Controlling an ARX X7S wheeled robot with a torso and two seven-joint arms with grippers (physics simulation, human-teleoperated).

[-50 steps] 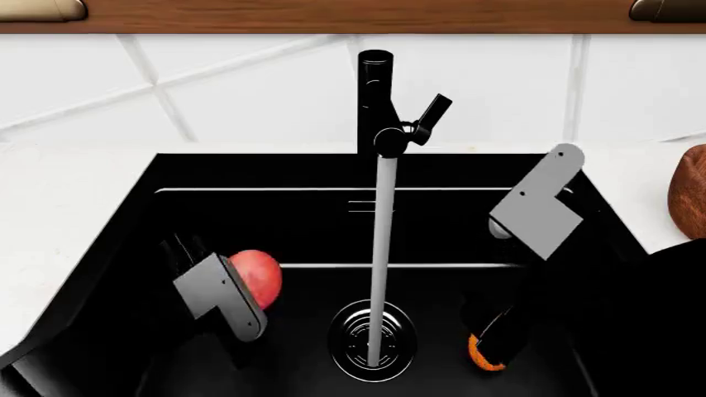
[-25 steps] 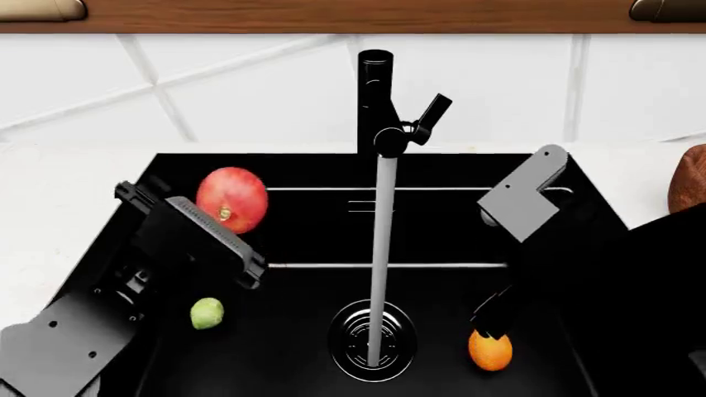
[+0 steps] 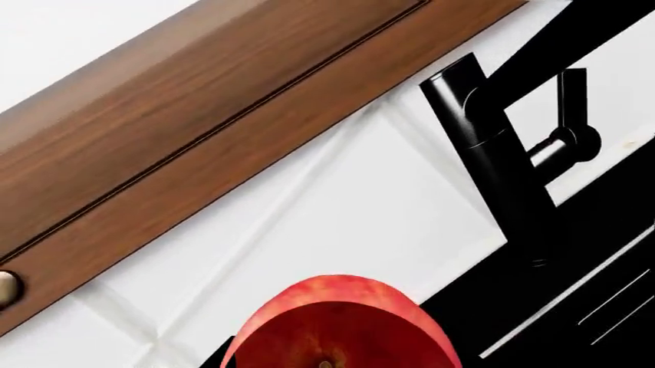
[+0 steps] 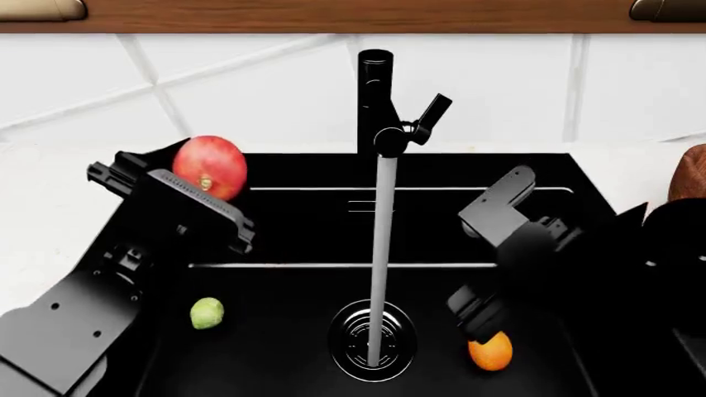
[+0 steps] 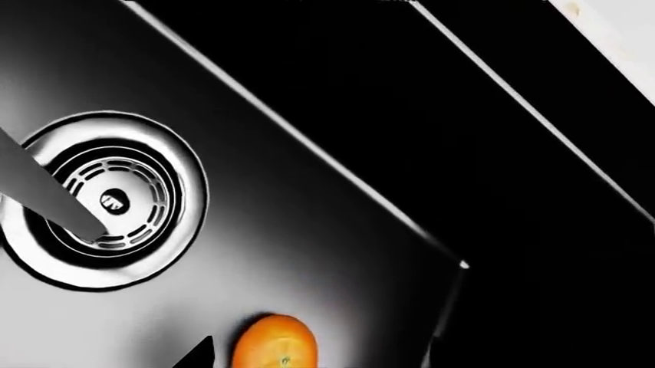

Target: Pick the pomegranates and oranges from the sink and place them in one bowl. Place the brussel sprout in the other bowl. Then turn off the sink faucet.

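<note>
- Above the sink's [image 4: 617, 223] left rim, head view: the left gripper [image 4: 193, 194] grips a pomegranate [image 4: 208, 167]; the brussel sprout [image 4: 207, 313] and the orange [image 4: 490, 351] lie on the basin floor, water running from the faucet [image 4: 375, 99].
- Left wrist view: pomegranate [image 3: 343, 326] held close, faucet [image 3: 501, 153] beyond.
- Right wrist view: orange [image 5: 273, 343] near the drain [image 5: 103, 201]; whether the right gripper [image 4: 480, 318] is open cannot be told.

Both arms are matte black, blocky links with flat dark-grey plates bearing small holes.
</note>
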